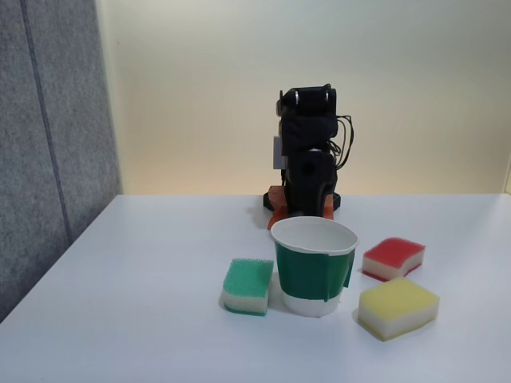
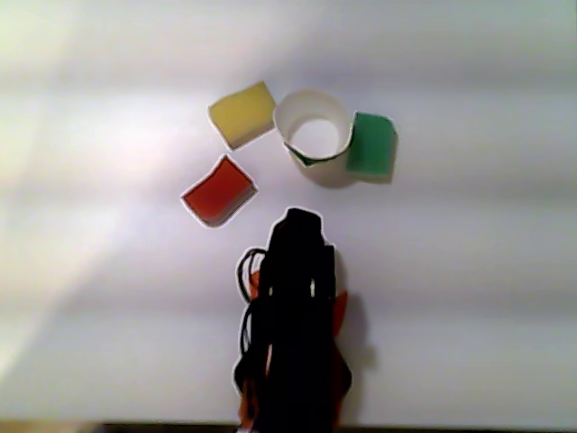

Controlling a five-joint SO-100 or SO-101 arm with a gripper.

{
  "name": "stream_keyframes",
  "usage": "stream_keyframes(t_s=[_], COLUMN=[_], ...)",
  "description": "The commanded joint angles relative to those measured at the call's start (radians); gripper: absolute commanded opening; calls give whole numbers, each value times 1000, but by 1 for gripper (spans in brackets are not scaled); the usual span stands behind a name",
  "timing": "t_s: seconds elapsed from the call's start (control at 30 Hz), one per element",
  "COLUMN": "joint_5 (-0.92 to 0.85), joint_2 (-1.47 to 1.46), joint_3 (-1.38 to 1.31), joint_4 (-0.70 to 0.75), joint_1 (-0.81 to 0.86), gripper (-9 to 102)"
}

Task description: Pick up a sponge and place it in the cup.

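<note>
The sponge point(image 1: 394, 258) with a red top and white base lies flat on the white table, right of the cup point(image 1: 314, 267) in the fixed view. Seen from above in the other view, the sponge point(image 2: 217, 190) lies down-left of the cup point(image 2: 314, 136). The cup is white with a wide dark green band, upright and empty. The black arm is folded up behind the cup, its gripper point(image 1: 310, 203) pointing down near its base, apart from every object. From above the gripper point(image 2: 300, 221) is a dark silhouette, and its jaws cannot be made out.
A green-topped sponge point(image 1: 248, 285) rests against the cup's left side in the fixed view. A larger yellow sponge point(image 1: 398, 306) lies at the front right. A grey panel point(image 1: 44, 144) borders the table on the left. The arm's orange base point(image 1: 279, 209) stands at the back.
</note>
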Motion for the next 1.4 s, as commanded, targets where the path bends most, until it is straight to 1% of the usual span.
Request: stream_keyframes(t_s=[0.0,0.2,0.27,0.37,0.43,0.67,0.73,0.9,1.1,1.23,1.37], joint_5=[15,28,89,129,143,130,133,123,75,-55,-179], joint_2=[12,-21,-66,-167,-261,-627,-712,-900,-1069,-1147,-1180], joint_3=[20,-114,-167,-267,-328,-566,-649,-896,-1121,-1207,-1218], joint_4=[29,87,121,147,118,-55,-66,6,66,57,28], joint_1=[12,48,14,-43,-80,-189,-222,-284,-371,-419,-463], gripper=[0,0,0,0,0,0,0,0,0,0,0])
